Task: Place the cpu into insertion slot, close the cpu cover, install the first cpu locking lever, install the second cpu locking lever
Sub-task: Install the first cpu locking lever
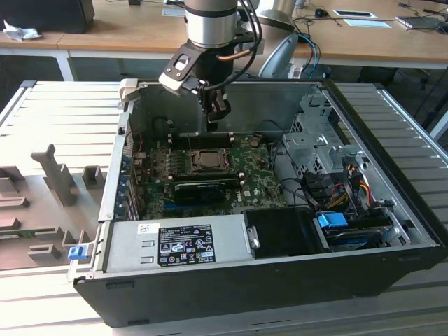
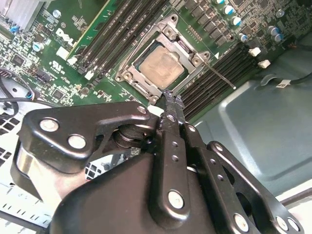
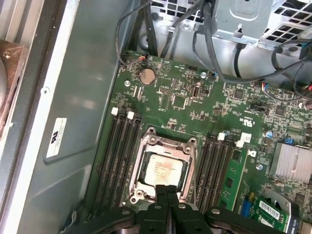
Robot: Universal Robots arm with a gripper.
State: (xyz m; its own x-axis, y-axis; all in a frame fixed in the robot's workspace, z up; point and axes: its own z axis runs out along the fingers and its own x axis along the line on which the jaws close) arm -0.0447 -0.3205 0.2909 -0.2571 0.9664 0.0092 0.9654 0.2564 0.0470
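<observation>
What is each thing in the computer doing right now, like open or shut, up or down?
case: open, its side panel off.
cpu: lying flat, metal top up.
cpu cover: down flat, framing the cpu.
locking lever: sticks out beside the cpu cover; cannot tell whether it is hooked down.
gripper: jaws shut, holding nothing, touching nothing.

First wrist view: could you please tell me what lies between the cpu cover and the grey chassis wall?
In the first wrist view, a row of long black memory slots lies between the cpu cover and the chassis wall.
</observation>
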